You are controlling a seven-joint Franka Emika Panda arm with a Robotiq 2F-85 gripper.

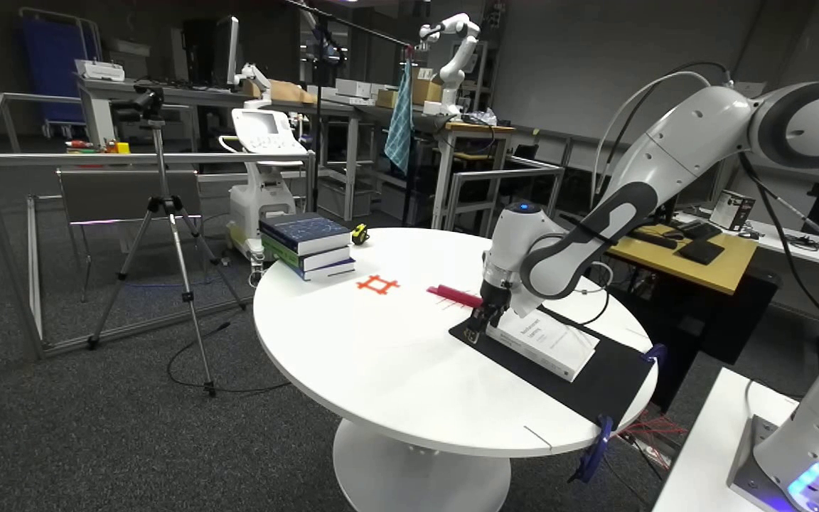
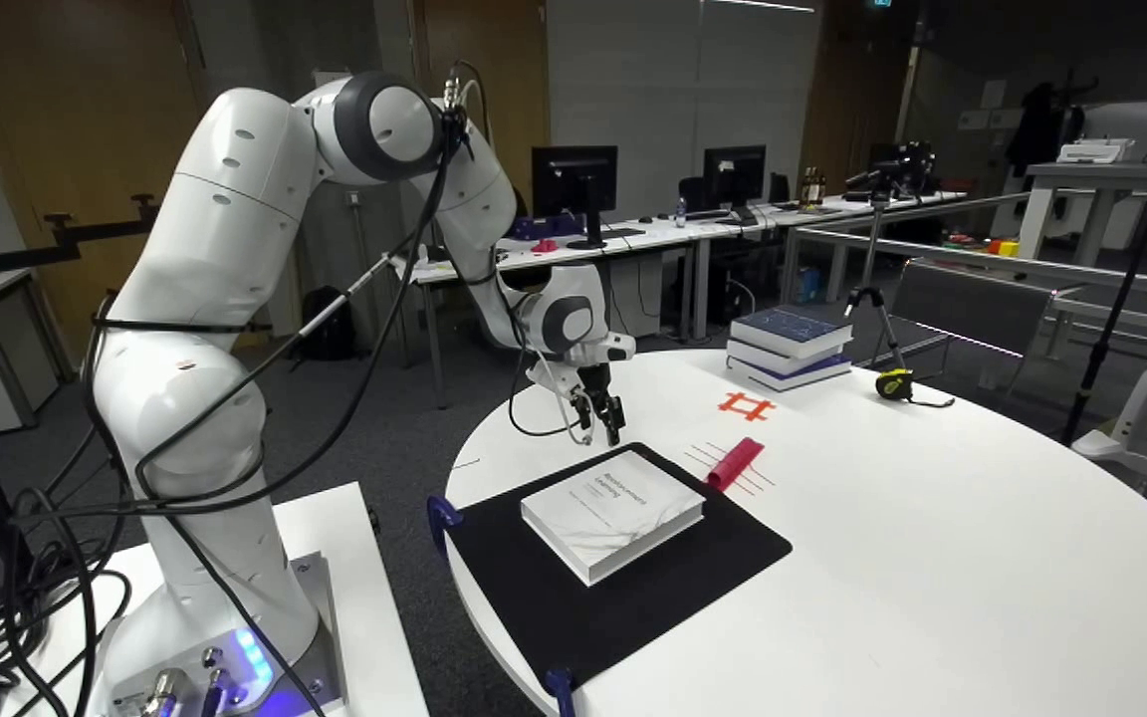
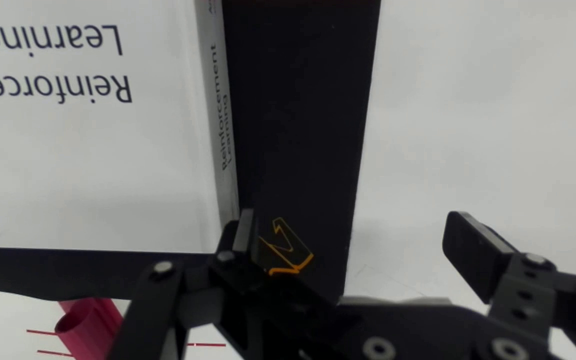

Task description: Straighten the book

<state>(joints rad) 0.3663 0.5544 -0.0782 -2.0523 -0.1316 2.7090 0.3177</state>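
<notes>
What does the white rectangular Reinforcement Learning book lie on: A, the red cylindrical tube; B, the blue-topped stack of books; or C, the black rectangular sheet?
C: in both exterior views the white rectangular book lies on the black rectangular sheet, which extends out past it.

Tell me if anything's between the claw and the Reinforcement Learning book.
Nothing visible. In the wrist view, the claw is open, one finger appearing right by a spine-side corner of the book; whether they touch, I can't tell. The magenta tube lies past the book's top edge, outside that gap.
</notes>
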